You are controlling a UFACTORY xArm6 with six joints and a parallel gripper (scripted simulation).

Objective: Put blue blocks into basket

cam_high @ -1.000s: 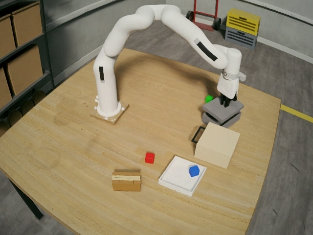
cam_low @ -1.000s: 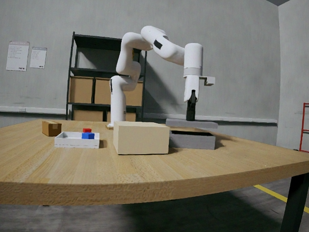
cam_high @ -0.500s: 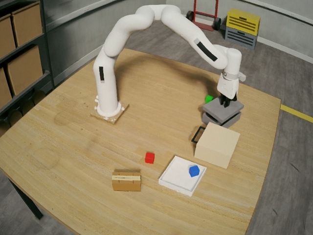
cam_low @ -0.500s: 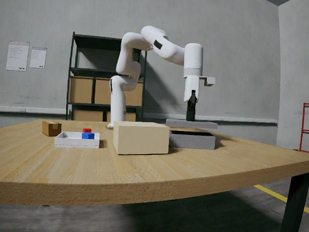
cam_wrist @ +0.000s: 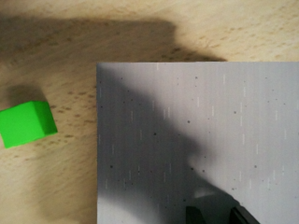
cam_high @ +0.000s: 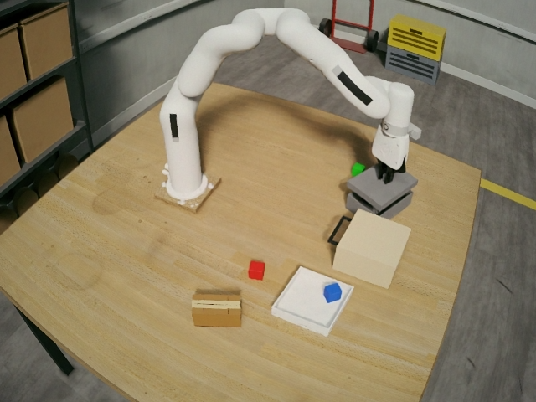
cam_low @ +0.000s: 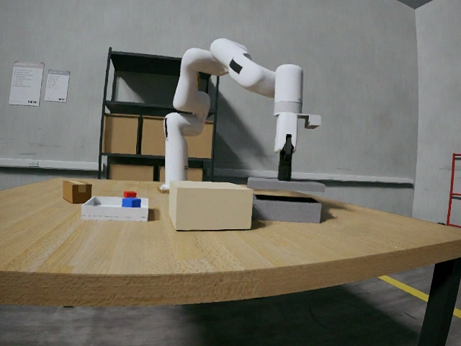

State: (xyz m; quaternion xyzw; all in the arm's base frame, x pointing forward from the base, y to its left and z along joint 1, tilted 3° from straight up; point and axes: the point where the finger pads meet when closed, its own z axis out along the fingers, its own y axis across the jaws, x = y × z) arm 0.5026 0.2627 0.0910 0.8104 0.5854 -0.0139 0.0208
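Well, from over here, looking down and starting at the left, the carton [cam_high: 219, 316] [cam_low: 75, 192] seems closed, so whatever it may hide is unknown. The red block [cam_high: 256, 270] [cam_low: 130, 194] is rightly outside. Next, one blue block [cam_high: 332, 292] [cam_low: 131, 202] sits inside the white basket [cam_high: 298, 322] [cam_low: 112, 214], clear of its edge: that much is done. The cabinet [cam_high: 374, 238] [cam_low: 214, 208] shows its handle [cam_high: 332, 237], and its drawer looks shut, contents unseen. The green block [cam_high: 358, 169] [cam_wrist: 25, 125] is out on the table, as it should be. At the right, the gripper [cam_high: 385, 177] [cam_low: 284, 177] [cam_wrist: 214, 216], nearly closed, seems to have the lid [cam_high: 368, 186] [cam_low: 256, 183] [cam_wrist: 140, 187] by its top, held level above the metal box [cam_high: 396, 208] [cam_low: 287, 212]. Any blue inside can't be seen; reseating the lid, releasing and moving clear remain.

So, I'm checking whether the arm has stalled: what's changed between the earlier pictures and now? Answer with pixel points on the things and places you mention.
Nothing has visibly changed. The gripper [cam_high: 386, 177] [cam_low: 284, 177] [cam_wrist: 214, 218] still holds the lid [cam_high: 368, 186] [cam_low: 305, 185] [cam_wrist: 243, 131] raised above the metal box [cam_high: 394, 210] [cam_low: 287, 212], and the blue block [cam_high: 332, 292] [cam_low: 131, 202] stays in the white basket [cam_high: 298, 321] [cam_low: 112, 214].
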